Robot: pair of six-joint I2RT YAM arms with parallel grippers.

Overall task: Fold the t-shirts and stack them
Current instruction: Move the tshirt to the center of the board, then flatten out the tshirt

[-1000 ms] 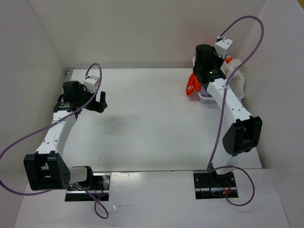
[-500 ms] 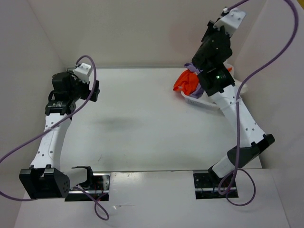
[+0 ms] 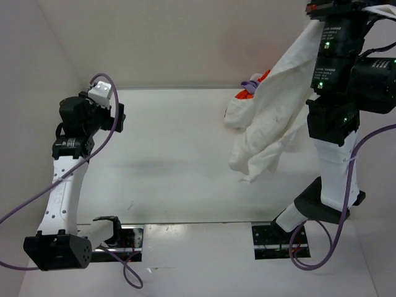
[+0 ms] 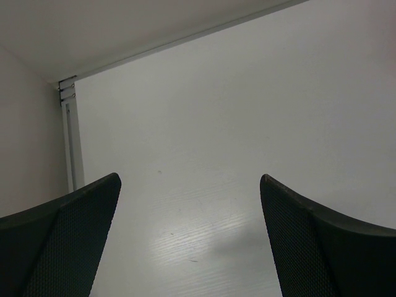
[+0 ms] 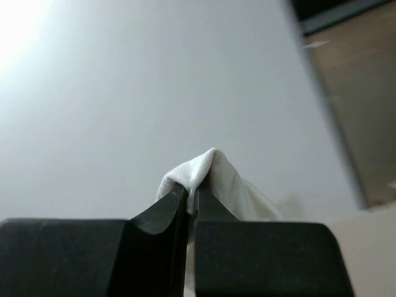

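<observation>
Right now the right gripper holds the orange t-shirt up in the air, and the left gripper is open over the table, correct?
No: the right gripper holds the white t-shirt, as the top view shows; the orange t-shirt peeks out behind it. The left gripper is open over the table.

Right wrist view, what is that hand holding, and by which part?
The right hand pinches a small bunched fold of the white cloth t-shirt, which hangs down from it; whether that fold is hem, sleeve or collar cannot be told.
</observation>
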